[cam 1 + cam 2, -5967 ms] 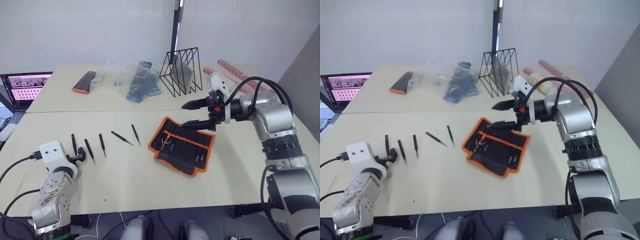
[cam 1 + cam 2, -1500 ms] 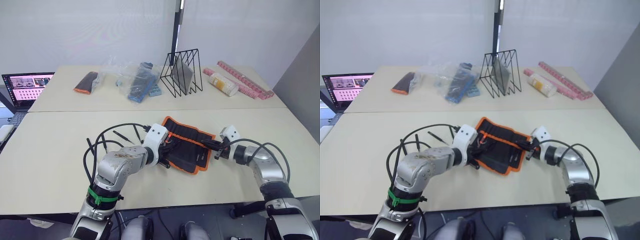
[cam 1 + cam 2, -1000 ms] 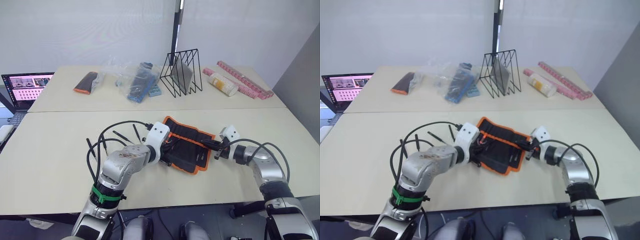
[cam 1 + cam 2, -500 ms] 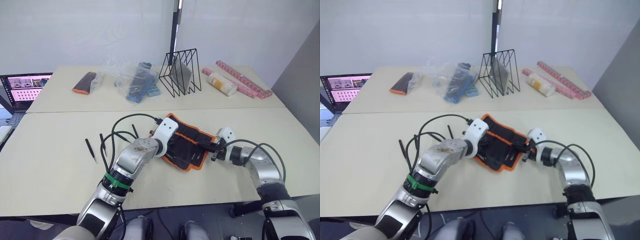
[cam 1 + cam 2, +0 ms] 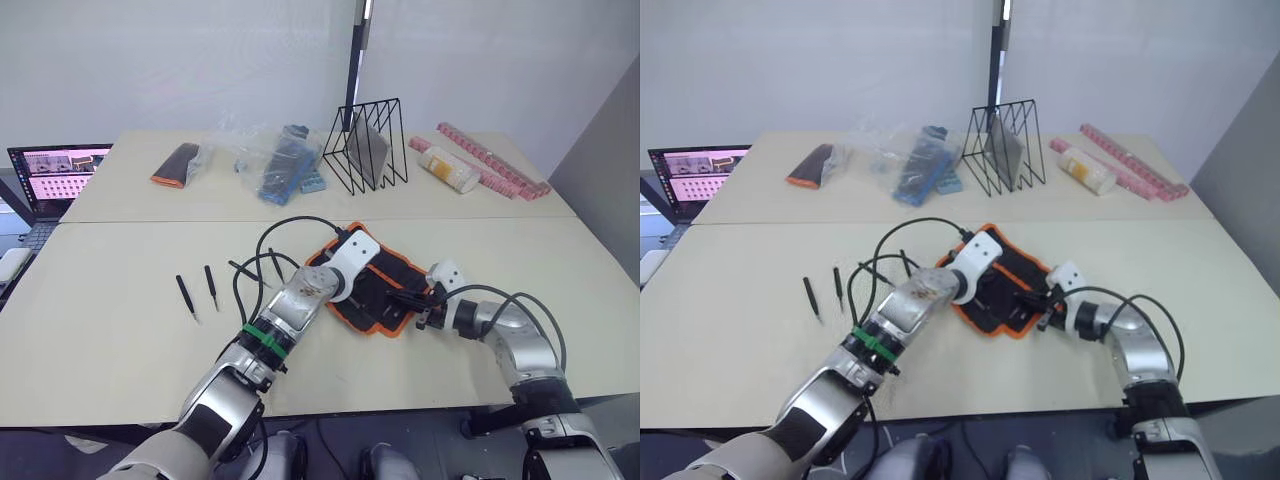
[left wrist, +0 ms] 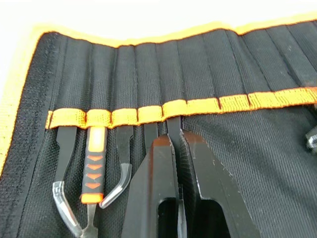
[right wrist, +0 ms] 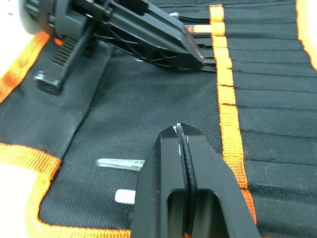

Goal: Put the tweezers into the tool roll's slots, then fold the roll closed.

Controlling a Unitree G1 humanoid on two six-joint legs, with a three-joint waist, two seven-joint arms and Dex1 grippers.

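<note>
Lying open on the desk, the tool roll was black with orange binding. The left wrist view revealed its slots, where the left gripper clamped a tweezer at an orange-banded slot. The right gripper, fingers closed on nothing, hovered over the roll's fabric. Two tweezers lay well left.

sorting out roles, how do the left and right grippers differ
The left gripper pinches a black tweezer at the tool roll's orange slot band; the right gripper is shut on nothing, over plain fabric. Left gripper reaches from the roll's left, right gripper from its right. Both are over the roll.
</note>
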